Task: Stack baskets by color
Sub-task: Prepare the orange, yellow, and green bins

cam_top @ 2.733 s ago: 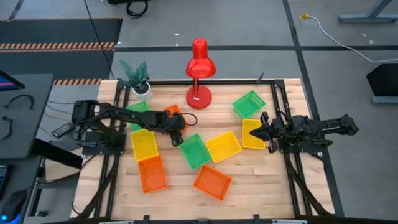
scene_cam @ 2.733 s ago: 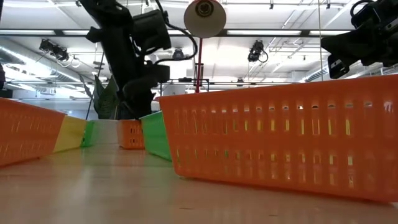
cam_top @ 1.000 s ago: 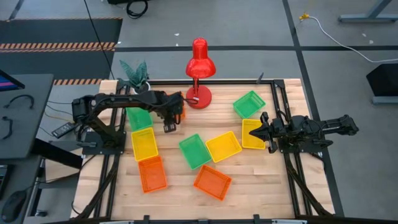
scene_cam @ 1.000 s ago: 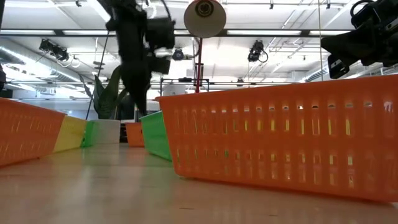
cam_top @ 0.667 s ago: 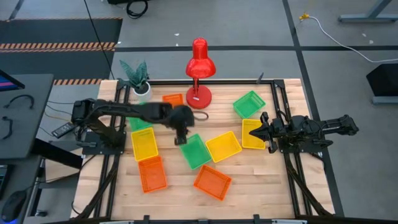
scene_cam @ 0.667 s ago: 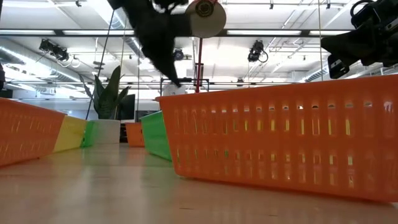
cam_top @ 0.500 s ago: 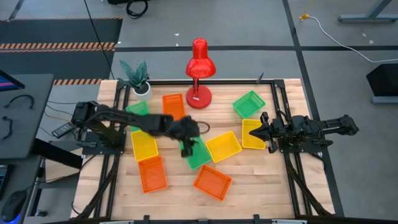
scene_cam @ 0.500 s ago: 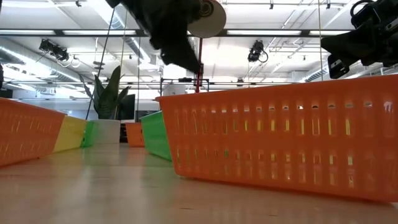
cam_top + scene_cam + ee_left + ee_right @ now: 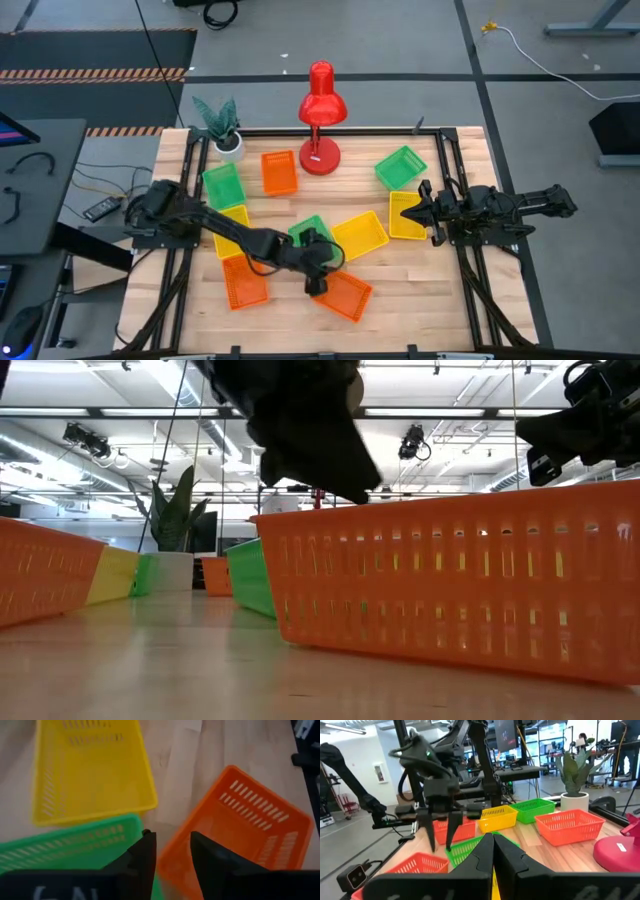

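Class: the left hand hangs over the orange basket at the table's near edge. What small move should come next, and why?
Probably lower the left hand onto the near rim of the orange basket and close. Its fingers stand open, straddling that rim, holding nothing; the right hand waits shut.

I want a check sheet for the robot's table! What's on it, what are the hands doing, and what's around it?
Surface: pale wooden table, no spills seen.
Job's things: nine plastic mesh baskets lying single, none stacked; orange basket beside green basket at the back.
Clutter: red desk lamp; potted plant in white pot.
Hands: left hand open, over the rim of the front orange basket, holding nothing; right hand shut, empty, by a yellow basket.
Cables: white cable on the floor; black cable too.
Surroundings: grey floor, striped mat.
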Action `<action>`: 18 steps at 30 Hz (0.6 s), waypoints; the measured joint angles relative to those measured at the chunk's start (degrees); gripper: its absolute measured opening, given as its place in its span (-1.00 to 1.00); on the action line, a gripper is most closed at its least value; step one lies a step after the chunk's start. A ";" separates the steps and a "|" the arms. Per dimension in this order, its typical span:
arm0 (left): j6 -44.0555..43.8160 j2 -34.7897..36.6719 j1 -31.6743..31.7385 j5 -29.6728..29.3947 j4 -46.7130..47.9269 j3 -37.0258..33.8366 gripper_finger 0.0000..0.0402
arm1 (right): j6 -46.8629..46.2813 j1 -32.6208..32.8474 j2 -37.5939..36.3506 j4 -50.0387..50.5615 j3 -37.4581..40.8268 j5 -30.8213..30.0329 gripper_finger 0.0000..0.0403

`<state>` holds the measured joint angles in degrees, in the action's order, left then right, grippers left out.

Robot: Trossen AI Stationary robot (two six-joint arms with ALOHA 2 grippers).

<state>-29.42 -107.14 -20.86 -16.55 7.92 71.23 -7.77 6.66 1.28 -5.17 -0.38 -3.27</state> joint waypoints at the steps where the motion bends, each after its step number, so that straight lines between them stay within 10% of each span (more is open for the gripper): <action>1: -0.97 -0.58 -0.39 0.00 1.78 0.92 -0.29 | 0.00 0.00 0.11 -0.37 0.00 -0.04 -0.94; 9: -1.46 -1.74 -1.31 -12.36 2.84 6.14 -0.05 | 0.00 0.00 0.28 -1.30 0.00 -0.09 -0.94; 18: 11.99 -7.56 4.84 -1.18 -4.66 6.80 -0.03 | 0.00 0.00 0.33 -1.44 0.00 -0.09 -0.94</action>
<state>-17.43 -114.70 -16.01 -17.73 3.26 78.03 -7.77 6.66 1.61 -6.61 -0.38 -3.36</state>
